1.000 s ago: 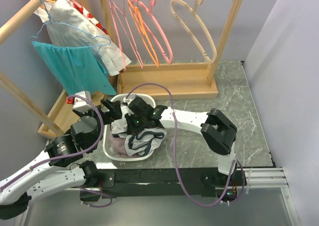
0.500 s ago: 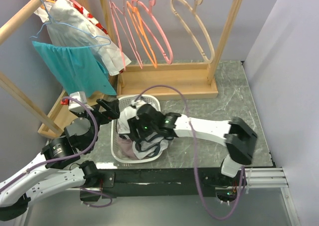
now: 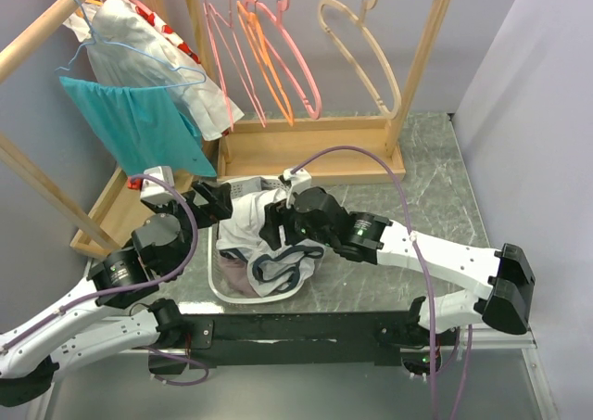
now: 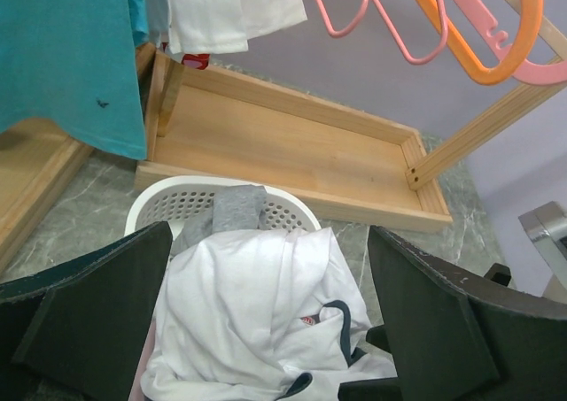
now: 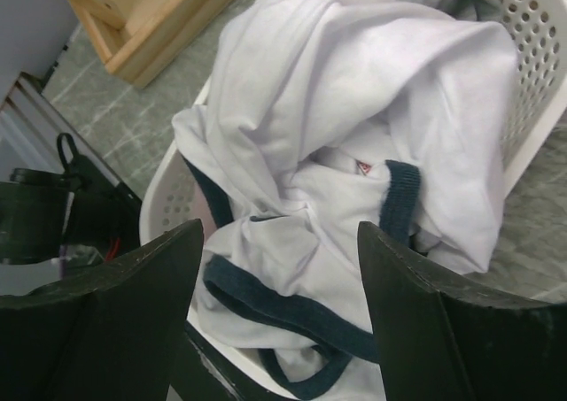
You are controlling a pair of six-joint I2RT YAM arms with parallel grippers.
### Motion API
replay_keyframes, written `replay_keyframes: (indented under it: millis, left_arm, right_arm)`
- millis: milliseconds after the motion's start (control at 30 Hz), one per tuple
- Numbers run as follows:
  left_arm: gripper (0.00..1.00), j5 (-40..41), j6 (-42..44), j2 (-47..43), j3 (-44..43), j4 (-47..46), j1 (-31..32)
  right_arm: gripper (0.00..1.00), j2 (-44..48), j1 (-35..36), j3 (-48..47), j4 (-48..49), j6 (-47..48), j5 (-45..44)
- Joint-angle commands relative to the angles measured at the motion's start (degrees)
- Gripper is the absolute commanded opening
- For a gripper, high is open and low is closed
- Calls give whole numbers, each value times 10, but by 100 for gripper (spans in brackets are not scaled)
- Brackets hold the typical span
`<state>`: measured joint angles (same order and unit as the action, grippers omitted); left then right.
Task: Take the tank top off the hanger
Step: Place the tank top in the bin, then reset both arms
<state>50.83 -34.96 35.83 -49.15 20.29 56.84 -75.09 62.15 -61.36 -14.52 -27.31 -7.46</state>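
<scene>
The white tank top (image 5: pixel 354 127) with dark trim lies crumpled in the white basket (image 4: pixel 177 193) on the bench (image 3: pixel 435 188). The left hand (image 4: pixel 266 317) hangs at the basket's left rim, fingers apart. The right hand (image 5: pixel 275 304) hovers right above the basket, fingers also apart and holding nothing.

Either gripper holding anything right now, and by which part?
Nothing held. Left gripper and right gripper are both open above the tank top lying in the basket.
</scene>
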Motion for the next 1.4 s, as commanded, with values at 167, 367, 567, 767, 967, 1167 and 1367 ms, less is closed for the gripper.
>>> replay_keyframes:
  millis: [167, 367, 567, 767, 967, 1167, 1367]
  left_arm:
    - [99, -6, 9, 6, -2, -39, 1]
    - [99, -6, -3, 4, -2, -30, 1]
    - [99, -1, -14, 1, -6, -10, 1]
    - [99, 2, -8, -8, 9, -21, 1]
    - [99, -11, 4, 11, 9, -39, 1]
    - [100, -33, 22, 37, 0, -40, 1]
    - [99, -98, 51, 65, 5, -75, 0]
  right_arm:
    - [77, -71, -12, -1, 51, 38, 142]
    - [73, -223, -35, -53, 57, 7, 244]
    - [71, -301, -99, -59, -36, -48, 206]
    - [72, -233, -132, 53, -27, -88, 88]
    - [73, -201, -156, 92, -60, -111, 17]
    - [74, -124, -149, 121, -82, -108, -11]
    - [88, 62, -123, 118, -36, -31, 5]
